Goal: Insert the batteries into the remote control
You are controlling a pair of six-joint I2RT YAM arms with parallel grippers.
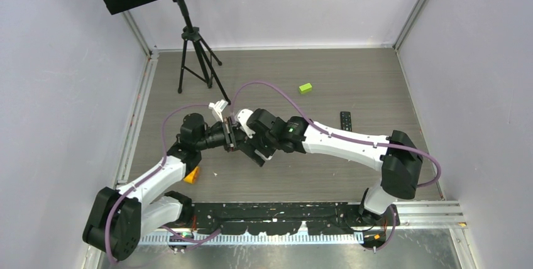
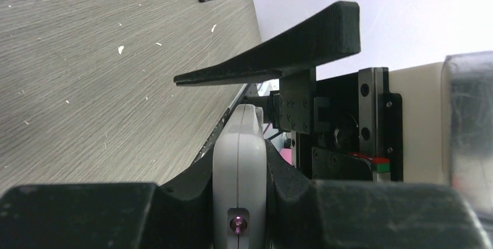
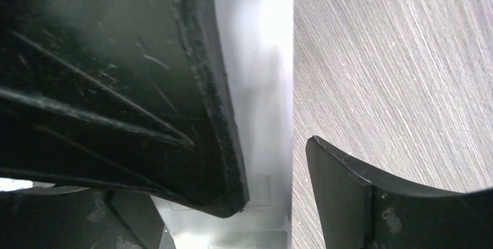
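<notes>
The left fingers (image 2: 189, 188) squeeze the white remote (image 2: 239, 156) tight from both sides and hold it up over the worktop (image 1: 377, 80). The right fingers (image 3: 145, 86) stand wide apart around the same remote. One is right next to it, and the other is a little away, with a gap between. A black remote (image 1: 346, 120) lies well to the right of the white remote. A lime-green block (image 1: 305, 88) lies right of it and farther back. An orange block (image 1: 192, 175) sits left of it and nearer.
</notes>
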